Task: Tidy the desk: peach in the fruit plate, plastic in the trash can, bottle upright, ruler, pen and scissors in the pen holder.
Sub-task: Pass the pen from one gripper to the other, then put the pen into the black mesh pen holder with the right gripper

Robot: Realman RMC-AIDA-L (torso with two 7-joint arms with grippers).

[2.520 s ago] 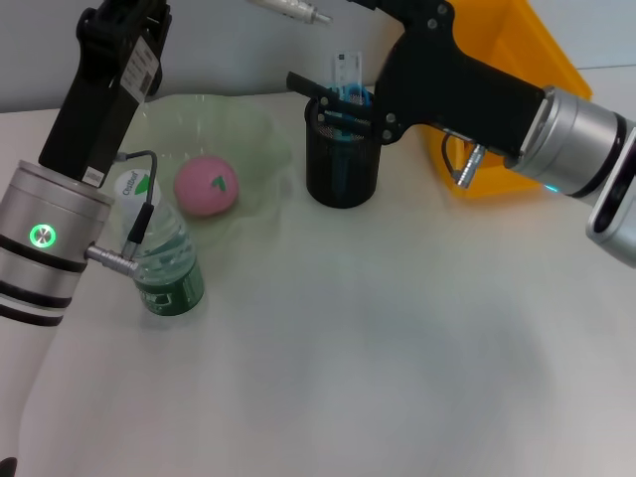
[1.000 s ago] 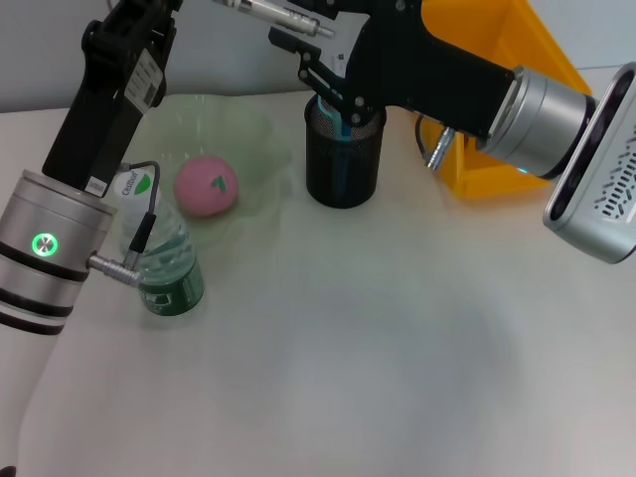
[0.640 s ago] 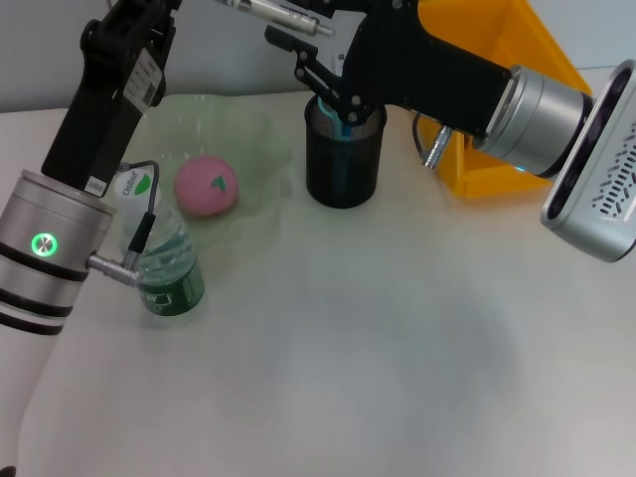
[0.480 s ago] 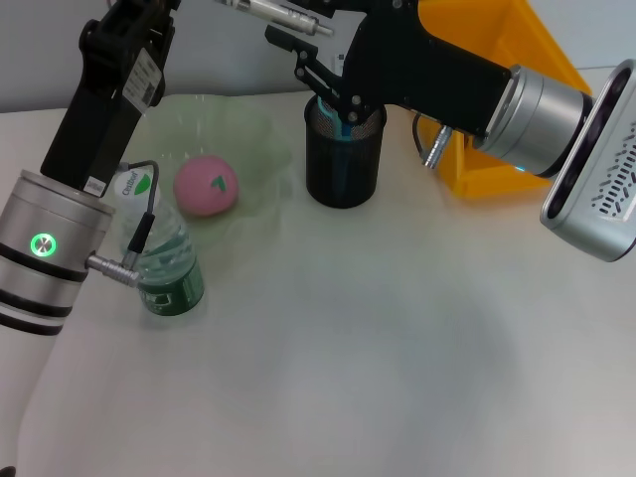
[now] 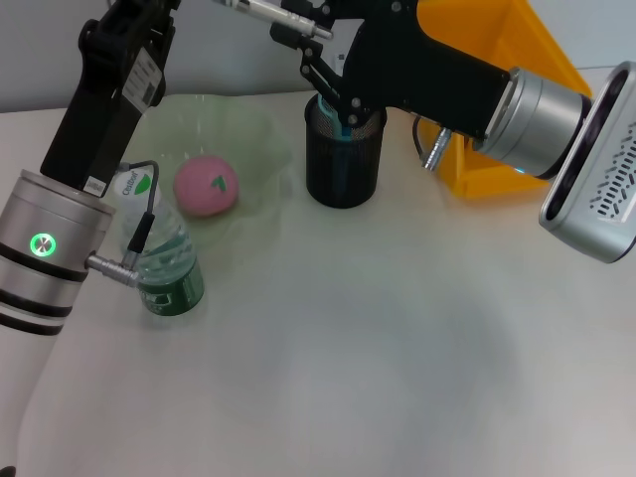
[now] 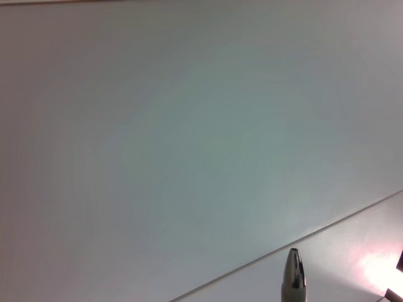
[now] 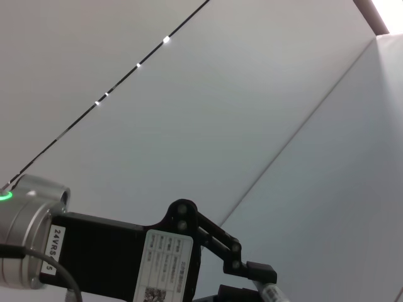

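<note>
Above the pen holder (image 5: 343,159), the right tool (image 5: 316,45) has edged up toward the pen (image 5: 276,12), which the left tool, out of view, holds level; its fingers' spread I cannot tell. Since 2.5 seconds ago, a handover looks near.

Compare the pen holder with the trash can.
The pen holder is a black wire-mesh cylinder; the trash can is a solid bright yellow rectangular bin. The pen holder is much smaller. It stands beside the fruit plate, the trash can to its right. Both rest upright on the desk.
</note>
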